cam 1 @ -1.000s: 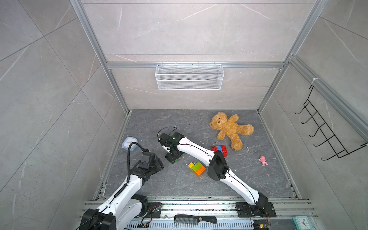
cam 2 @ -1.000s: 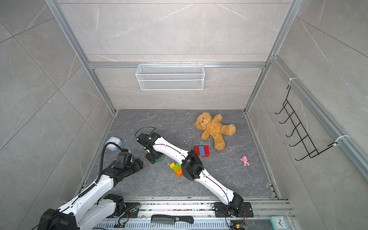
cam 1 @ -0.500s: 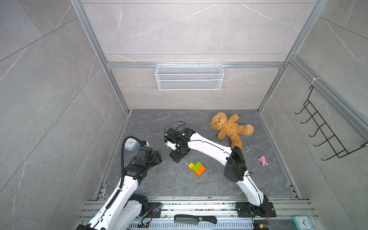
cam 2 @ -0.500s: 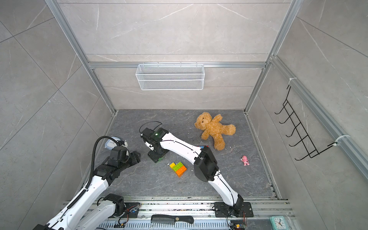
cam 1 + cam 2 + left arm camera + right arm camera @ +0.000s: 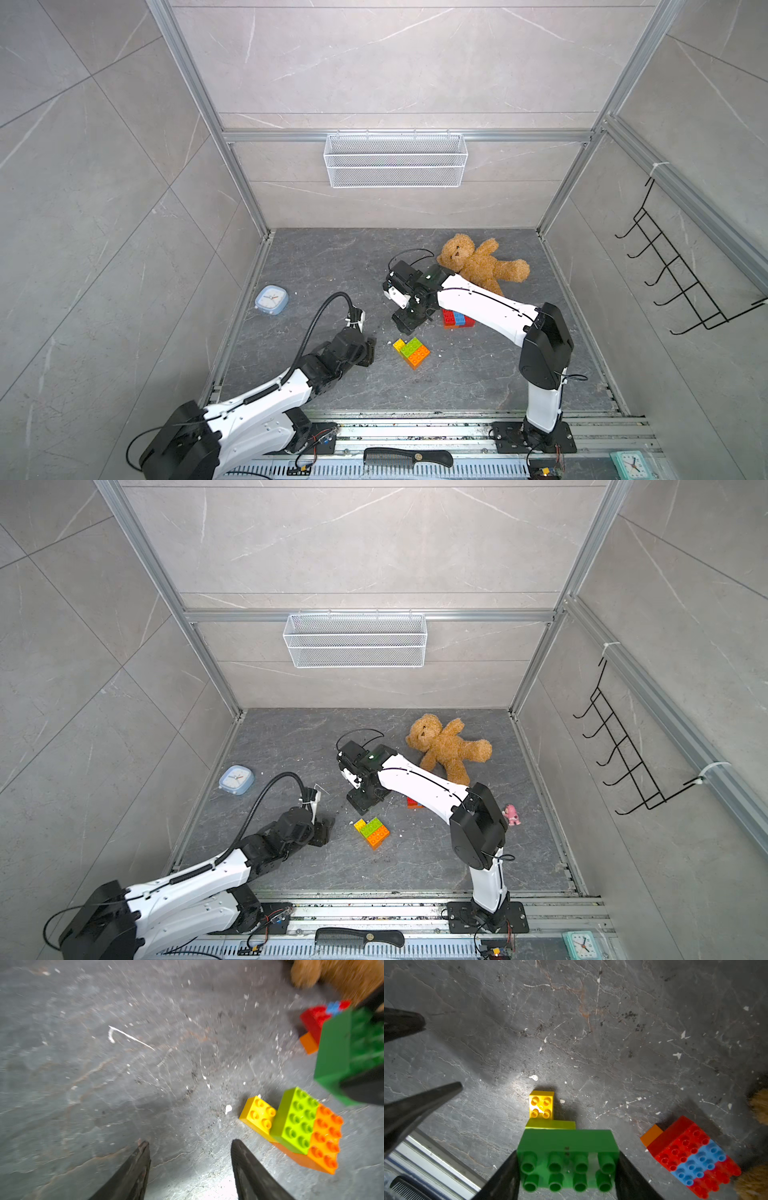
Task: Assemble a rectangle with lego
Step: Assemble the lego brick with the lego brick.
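Observation:
My right gripper (image 5: 566, 1167) is shut on a dark green 2x4 lego brick (image 5: 566, 1159), studs facing the camera, held well above the floor. Directly beyond it lies a joined cluster of a yellow brick (image 5: 541, 1104), a lime brick (image 5: 295, 1120) and an orange brick (image 5: 326, 1136), seen in both top views (image 5: 411, 352) (image 5: 372, 832). A red and blue block (image 5: 691, 1157) on an orange brick lies beside the right arm (image 5: 455, 319). My left gripper (image 5: 190, 1147) is open and empty, low over bare floor just left of the cluster (image 5: 370, 351).
A brown teddy bear (image 5: 478, 264) lies behind the right arm. A blue clock (image 5: 271, 299) sits by the left wall and a pink figurine (image 5: 512, 814) at the right. A black comb (image 5: 407, 457) and a teal clock (image 5: 629, 463) rest on the front rail.
The right gripper has carried the green brick to the right, close to the yellow-lime-orange cluster. The left arm has swung right toward the same cluster, jaws still apart.

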You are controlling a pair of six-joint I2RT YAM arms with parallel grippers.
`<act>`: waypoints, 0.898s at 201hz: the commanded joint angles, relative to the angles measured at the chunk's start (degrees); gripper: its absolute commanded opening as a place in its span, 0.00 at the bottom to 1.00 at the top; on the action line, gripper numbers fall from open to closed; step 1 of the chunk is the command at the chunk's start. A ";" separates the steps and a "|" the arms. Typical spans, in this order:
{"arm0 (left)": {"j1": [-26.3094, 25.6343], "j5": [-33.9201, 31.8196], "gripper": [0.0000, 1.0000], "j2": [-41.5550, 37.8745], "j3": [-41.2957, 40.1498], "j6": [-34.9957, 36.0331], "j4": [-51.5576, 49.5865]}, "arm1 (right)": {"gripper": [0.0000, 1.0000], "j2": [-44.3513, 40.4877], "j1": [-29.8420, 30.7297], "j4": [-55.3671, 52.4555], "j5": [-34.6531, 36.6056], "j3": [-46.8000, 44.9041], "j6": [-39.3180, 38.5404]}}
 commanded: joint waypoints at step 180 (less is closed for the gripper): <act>-1.40 -2.96 0.64 0.49 -2.25 -0.04 9.34 | 0.19 6.93 3.63 5.63 3.38 -6.18 1.56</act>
